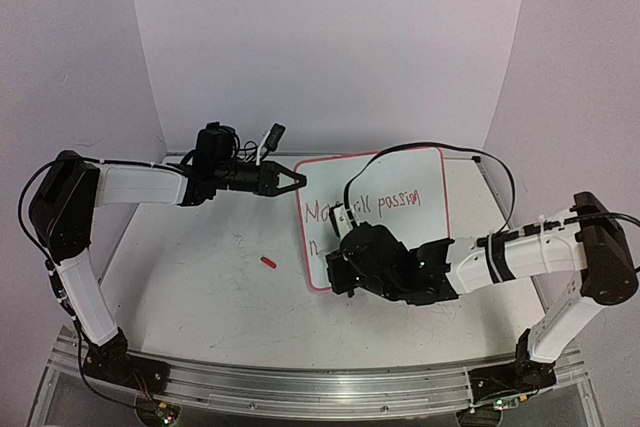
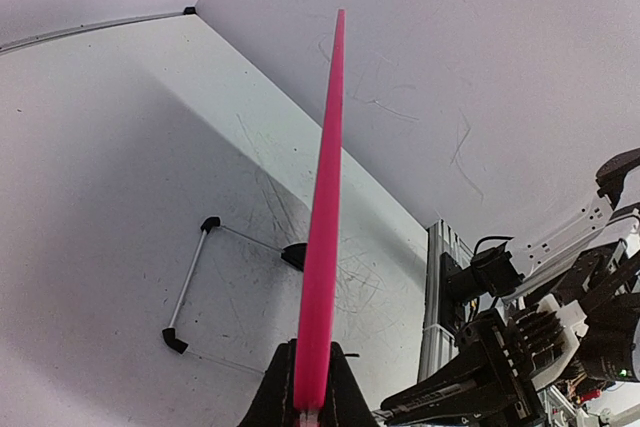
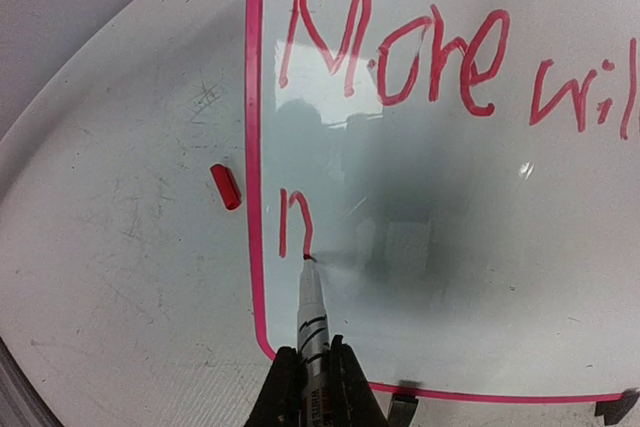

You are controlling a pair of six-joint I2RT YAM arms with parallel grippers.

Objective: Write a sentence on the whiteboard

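The whiteboard (image 1: 400,172) is seen on the right half of the scuffed table (image 1: 190,297), its upper left corner pinched between the closed fingers of the left gripper (image 1: 297,179), whose wrist view is split by the thin pink rim seen edge-on. A marker (image 3: 311,307) is clamped upright in the right gripper (image 3: 312,362), its red tip pressed to the board just inside the left rim, near the rounded lower left corner. The sentence (image 3: 400,57) is written in red: "More" and the start of "will" are read in the right wrist view, a third word that looks like "passion" is made out from above, and a lone "n" has been started on the second line, where the tip rests. Bare glossy white is left to the right of that letter and below it. Print on the marker barrel is too small to read. A red cap (image 3: 226,187) lies on the table just outside the left rim
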